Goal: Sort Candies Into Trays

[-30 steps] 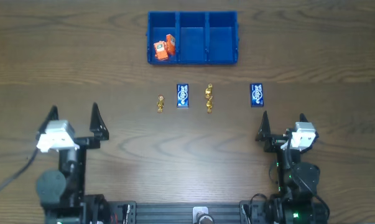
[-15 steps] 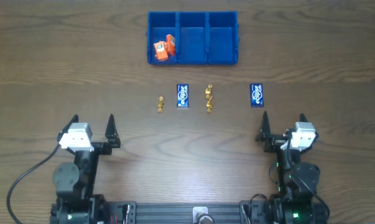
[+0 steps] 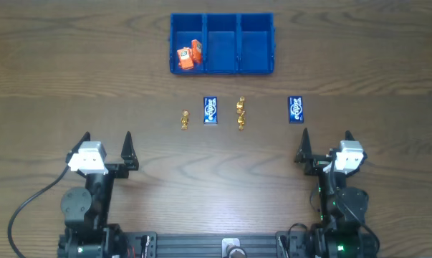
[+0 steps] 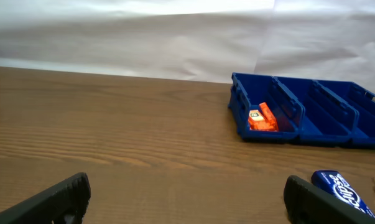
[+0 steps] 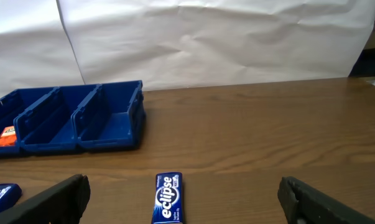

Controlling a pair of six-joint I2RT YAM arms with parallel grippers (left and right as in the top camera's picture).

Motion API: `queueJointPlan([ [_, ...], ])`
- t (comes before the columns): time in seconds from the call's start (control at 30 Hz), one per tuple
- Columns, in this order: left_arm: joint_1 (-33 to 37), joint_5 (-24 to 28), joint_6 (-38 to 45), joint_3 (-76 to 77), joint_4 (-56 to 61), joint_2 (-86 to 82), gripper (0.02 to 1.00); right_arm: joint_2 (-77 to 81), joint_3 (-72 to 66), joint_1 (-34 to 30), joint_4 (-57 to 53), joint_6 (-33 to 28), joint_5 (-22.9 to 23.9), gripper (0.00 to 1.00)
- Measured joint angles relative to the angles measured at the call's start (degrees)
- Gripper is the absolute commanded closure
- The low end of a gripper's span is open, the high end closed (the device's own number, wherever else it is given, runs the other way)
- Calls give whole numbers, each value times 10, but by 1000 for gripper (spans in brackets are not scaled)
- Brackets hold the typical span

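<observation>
Candies (image 3: 240, 106): loose row at 6 o'clock from tray (image 3: 223, 71).
Handling: likely light, slippery wrappers; pinch blue packs (image 3: 210, 110) across narrow sides.
Left gripper (image 3: 107, 136), right gripper (image 3: 326, 133): both spread, empty.

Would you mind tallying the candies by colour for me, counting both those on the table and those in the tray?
Orange candies: 2
Blue packs: 2
Gold candies: 3
Total: 7

Bright, even, diffuse light; soft faint shadows; mild sheen on table (image 5: 280, 112) far edge.
</observation>
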Motion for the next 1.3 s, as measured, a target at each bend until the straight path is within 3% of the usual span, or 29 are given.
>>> queueJointPlan([
  [0.6, 0, 0, 0, 0, 0, 0, 20, 9, -1, 0, 38, 0, 0, 1],
  [0.73, 0, 2, 0, 0, 0, -1, 20, 139, 53, -1, 79, -1, -15, 3],
  [0.8, 0, 3, 0, 0, 0, -2, 23, 245, 134, -1, 56, -7, -20, 3],
  [1.03, 0, 9, 0, 2, -2, -2, 20, 671, 598, -1, -317, -34, -27, 1],
  [1.13, 0, 10, 0, 2, -2, -2, 20, 803, 705, -1, -419, -35, -28, 1],
  [1.3, 0, 10, 0, 2, -2, -2, 20, 945, 731, -1, -449, -32, -30, 1],
])
